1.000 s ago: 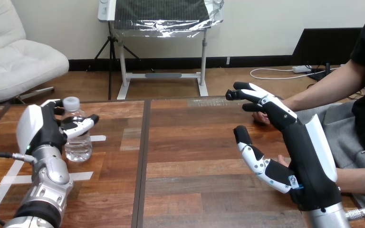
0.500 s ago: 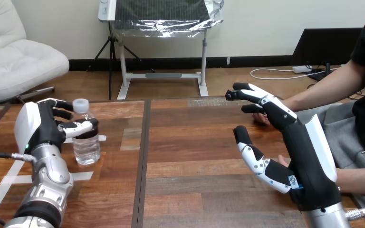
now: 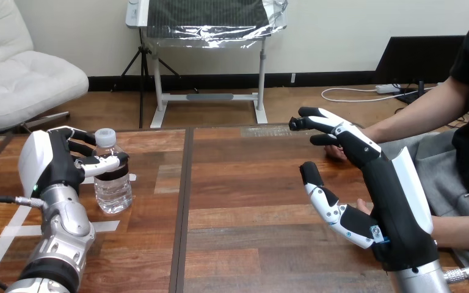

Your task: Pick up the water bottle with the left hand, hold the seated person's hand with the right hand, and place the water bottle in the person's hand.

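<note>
The left hand [image 3: 52, 163] had its fingers and thumb curled round the upright water bottle [image 3: 113, 188] at the left of the table [image 3: 250, 183]. The right hand [image 3: 392, 190] stood open, fingers straight and thumb spread, holding nothing; the person's hand [image 3: 336, 154] lay partly hidden behind its fingers.

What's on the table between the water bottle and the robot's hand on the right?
Nothing. In the head view, only bare wooden table, crossed by one dark seam, lies between the water bottle and the right robot hand.
</note>
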Robot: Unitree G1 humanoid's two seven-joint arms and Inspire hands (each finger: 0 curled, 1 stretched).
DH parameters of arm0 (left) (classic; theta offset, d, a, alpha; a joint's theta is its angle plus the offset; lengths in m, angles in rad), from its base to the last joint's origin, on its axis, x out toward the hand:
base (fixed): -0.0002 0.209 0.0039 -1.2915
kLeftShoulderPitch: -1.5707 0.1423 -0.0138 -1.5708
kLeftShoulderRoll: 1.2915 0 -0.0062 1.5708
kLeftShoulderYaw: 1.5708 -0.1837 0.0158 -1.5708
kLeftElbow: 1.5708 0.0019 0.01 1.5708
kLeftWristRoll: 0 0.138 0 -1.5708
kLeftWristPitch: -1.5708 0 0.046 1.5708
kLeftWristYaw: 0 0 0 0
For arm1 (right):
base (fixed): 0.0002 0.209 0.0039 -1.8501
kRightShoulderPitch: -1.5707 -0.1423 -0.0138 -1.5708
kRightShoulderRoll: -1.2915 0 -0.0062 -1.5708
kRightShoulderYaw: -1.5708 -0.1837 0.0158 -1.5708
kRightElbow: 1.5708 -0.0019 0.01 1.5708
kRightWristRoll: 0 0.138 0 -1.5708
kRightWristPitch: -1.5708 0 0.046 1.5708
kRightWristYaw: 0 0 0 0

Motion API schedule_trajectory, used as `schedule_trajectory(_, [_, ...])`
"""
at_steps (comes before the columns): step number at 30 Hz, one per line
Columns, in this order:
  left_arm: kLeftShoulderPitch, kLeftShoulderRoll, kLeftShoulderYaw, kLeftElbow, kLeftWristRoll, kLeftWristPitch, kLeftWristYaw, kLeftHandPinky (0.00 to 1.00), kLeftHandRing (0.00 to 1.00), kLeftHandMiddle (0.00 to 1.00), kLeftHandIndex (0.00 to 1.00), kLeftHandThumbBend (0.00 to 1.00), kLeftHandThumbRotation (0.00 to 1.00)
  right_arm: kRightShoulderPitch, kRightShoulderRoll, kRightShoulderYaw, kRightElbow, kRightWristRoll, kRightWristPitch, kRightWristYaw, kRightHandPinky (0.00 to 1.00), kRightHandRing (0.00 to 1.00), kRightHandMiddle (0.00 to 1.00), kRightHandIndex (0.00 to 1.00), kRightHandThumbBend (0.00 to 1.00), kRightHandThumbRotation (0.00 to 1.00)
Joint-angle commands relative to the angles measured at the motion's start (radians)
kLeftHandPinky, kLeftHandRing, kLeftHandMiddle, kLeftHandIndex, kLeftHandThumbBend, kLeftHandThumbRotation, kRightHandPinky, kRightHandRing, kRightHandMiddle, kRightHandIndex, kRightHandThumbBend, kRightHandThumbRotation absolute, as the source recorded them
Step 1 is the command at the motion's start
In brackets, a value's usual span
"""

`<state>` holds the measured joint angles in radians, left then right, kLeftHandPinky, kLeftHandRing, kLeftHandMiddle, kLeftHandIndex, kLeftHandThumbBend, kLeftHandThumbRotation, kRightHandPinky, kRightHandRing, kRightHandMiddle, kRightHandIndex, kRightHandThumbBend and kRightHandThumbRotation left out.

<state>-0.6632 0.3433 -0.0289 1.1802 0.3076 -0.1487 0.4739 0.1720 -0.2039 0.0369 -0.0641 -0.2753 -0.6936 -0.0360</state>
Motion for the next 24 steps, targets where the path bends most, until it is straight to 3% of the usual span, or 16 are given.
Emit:
schedule_trajectory(1, [-0.045, 0.002, -0.012, -0.017, 0.008, -0.028, 0.014, 0.40, 0.45, 0.48, 0.52, 0.67, 0.00, -0.060, -0.010, -0.013, -0.022, 0.004, -0.011, 0.003, 0.73, 0.83, 0.84, 0.73, 0.20, 0.00])
schedule_trajectory(24, [0.003, -0.011, -0.004, -0.059, -0.005, -0.089, 0.015, 0.40, 0.45, 0.48, 0.52, 0.68, 0.00, -0.058, -0.008, -0.013, -0.030, 0.001, 0.000, 0.009, 0.72, 0.81, 0.84, 0.72, 0.20, 0.00])
